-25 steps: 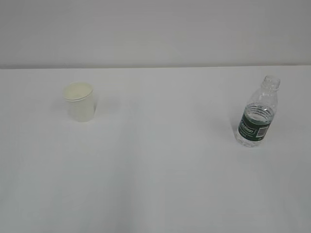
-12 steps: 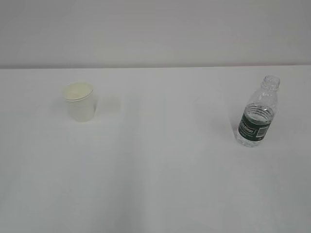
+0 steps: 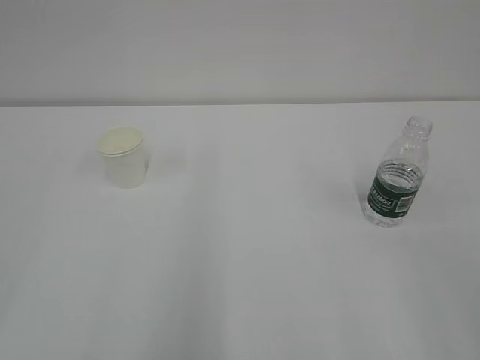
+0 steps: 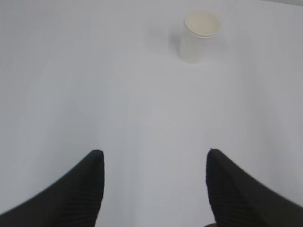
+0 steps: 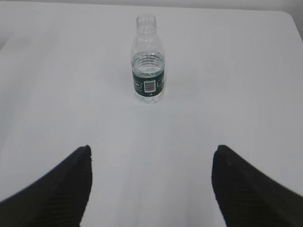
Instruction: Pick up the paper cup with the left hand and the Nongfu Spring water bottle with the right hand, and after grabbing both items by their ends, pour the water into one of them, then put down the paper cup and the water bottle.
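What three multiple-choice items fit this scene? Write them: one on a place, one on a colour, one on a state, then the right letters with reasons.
1. Seen from the exterior view, where does the paper cup stand on the table?
A. on the left, apart from the bottle
B. touching the bottle
C. lying on the right

2. What colour is the label on the Nongfu Spring water bottle?
A. red
B. dark green
C. yellow

3. How is the left hand?
A. shut on the cup
B. shut on the bottle
C. open, holding nothing

Answers:
1. A, since the cup stands upright far left with bare table between it and the bottle.
2. B, since a dark green band with white print wraps the clear body.
3. C, since its fingers stand wide apart with the cup far ahead.
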You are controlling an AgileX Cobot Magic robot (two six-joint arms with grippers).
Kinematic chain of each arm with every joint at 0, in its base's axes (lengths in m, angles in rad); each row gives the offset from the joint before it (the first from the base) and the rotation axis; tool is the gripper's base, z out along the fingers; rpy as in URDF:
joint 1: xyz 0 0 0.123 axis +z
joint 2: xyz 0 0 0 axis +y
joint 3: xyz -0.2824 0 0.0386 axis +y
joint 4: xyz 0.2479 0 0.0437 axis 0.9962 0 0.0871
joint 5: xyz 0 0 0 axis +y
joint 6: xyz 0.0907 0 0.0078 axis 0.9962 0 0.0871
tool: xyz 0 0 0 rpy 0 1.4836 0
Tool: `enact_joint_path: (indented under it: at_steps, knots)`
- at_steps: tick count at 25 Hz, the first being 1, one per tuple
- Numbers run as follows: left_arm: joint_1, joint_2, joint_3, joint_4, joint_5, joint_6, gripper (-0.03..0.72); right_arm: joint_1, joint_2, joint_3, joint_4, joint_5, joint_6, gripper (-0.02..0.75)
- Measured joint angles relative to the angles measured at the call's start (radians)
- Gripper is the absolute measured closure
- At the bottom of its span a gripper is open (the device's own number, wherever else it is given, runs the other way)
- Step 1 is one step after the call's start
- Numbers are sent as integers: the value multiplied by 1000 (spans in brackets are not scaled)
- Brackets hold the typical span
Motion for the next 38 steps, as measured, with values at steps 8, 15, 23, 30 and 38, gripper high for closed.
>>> enact_joint_path:
  at_steps: [8, 15, 23, 30, 38]
  knots:
    - [0, 80, 0, -26, -99, 23, 204, 0, 97, 0, 4, -90, 0, 150]
    - [0, 132, 0, -38, -147, 35, 204, 0, 112, 0, 4, -117, 0, 150]
    - [0, 206, 0, -65, -186, 52, 204, 0, 135, 0, 4, -142, 0, 150]
    - [0, 255, 0, -81, -262, 72, 204, 0, 159, 0, 6, -185, 0, 150]
    - [0, 328, 0, -153, -347, 126, 204, 0, 159, 30, 24, -244, 0, 150]
